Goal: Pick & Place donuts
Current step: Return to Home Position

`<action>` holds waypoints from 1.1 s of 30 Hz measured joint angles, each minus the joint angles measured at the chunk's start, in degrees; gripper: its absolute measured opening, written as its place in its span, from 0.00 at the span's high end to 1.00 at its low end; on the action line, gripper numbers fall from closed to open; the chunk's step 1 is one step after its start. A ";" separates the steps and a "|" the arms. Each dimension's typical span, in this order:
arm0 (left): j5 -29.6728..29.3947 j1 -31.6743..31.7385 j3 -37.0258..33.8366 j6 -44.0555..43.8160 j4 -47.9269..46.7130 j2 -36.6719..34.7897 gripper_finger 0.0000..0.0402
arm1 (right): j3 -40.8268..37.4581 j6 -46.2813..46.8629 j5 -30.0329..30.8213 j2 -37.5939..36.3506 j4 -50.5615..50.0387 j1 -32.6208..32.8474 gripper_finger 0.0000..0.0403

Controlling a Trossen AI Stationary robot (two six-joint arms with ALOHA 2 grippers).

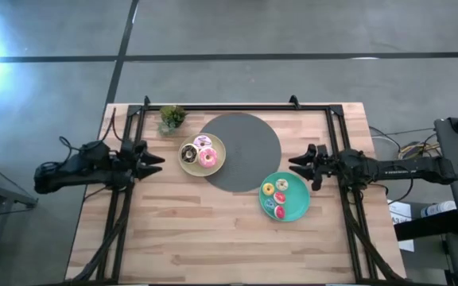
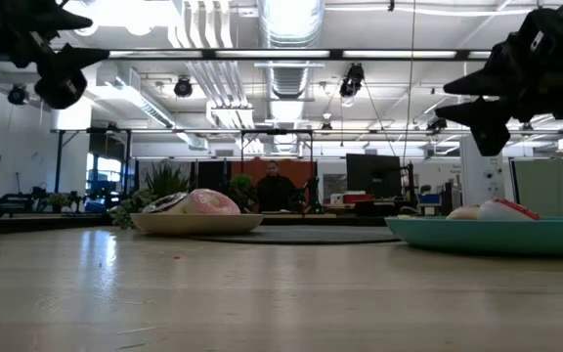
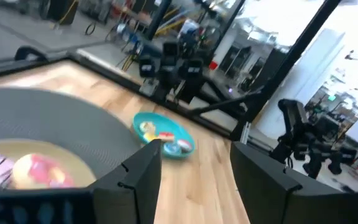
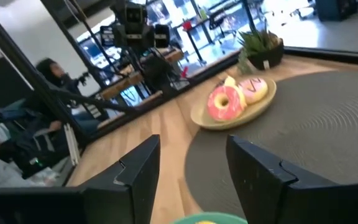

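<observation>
Wooden table point(image 1: 213, 238), stock: donuts point(image 1: 207, 158), three on cream plate point(image 1: 213, 171) at 9 o'clock of grey disc point(image 1: 249, 143), five on teal plate point(image 1: 296, 205) at 5 o'clock. My left gripper point(image 1: 156, 164), right gripper point(image 1: 296, 165): fingers spread, empty, parked clear since sorting looks finished.

- The left arm point(image 1: 78, 168) reaches in level from the left side, pointing toward the middle.
- The left gripper point(image 1: 160, 164) hangs up in the air, its two dark fingers point(image 3: 140, 173) spread apart with nothing held between them.
- The right arm point(image 1: 388, 168) mirrors it from the right side, facing the left one.
- The right gripper point(image 1: 293, 167) is likewise lifted, with its fingers point(image 4: 263, 174) parted and empty.
</observation>
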 joint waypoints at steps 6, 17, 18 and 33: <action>0.01 0.00 -8.39 -1.00 13.31 0.02 0.59 | 0.00 -0.01 0.00 0.00 -2.43 0.00 0.57; 0.01 0.00 -15.64 -1.68 33.76 0.12 0.59 | 0.00 -0.01 -0.07 0.00 -2.40 0.00 0.56; 0.01 0.02 -15.62 -2.23 33.33 0.38 0.59 | 0.00 -0.01 -0.07 0.00 -2.39 0.00 0.56; 0.91 -2.15 -16.56 9.60 25.78 0.79 0.59 | 0.02 -0.02 -0.11 0.00 -2.37 0.00 0.56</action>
